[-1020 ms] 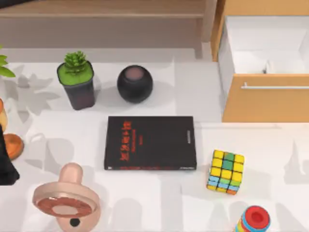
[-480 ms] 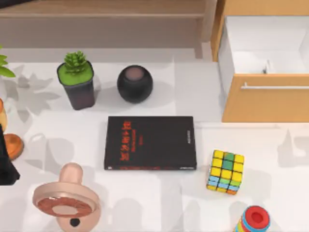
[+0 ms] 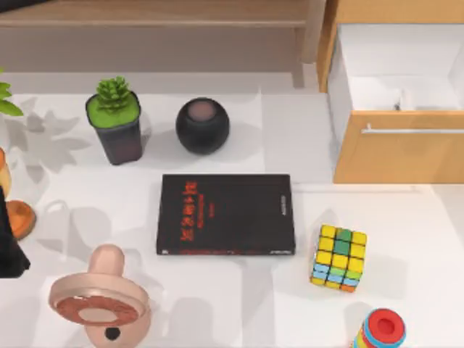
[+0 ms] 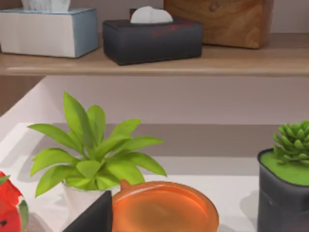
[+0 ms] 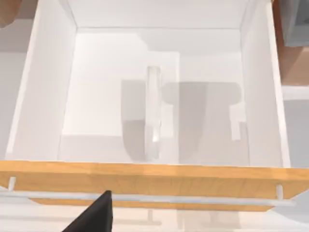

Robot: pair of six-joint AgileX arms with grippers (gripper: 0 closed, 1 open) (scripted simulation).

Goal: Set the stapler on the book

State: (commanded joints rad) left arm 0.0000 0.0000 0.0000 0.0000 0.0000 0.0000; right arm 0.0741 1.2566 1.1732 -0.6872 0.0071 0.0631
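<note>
The right hand (image 5: 91, 215) hung over the open drawer (image 5: 154, 181); I cannot tell if it was gripping or let go. The stapler (image 5: 153, 113) lay inside the drawer. The book (image 3: 225, 214) waited on the tabletop (image 3: 406, 239). Next, I think, came reaching down to grab the stapler.

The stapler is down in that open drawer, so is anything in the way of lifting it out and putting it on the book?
Nothing visible lies over the stapler in the open drawer. The book has a bare cover.

Bright, even light; soft overlapping shadows on the table (image 3: 239, 304).
</note>
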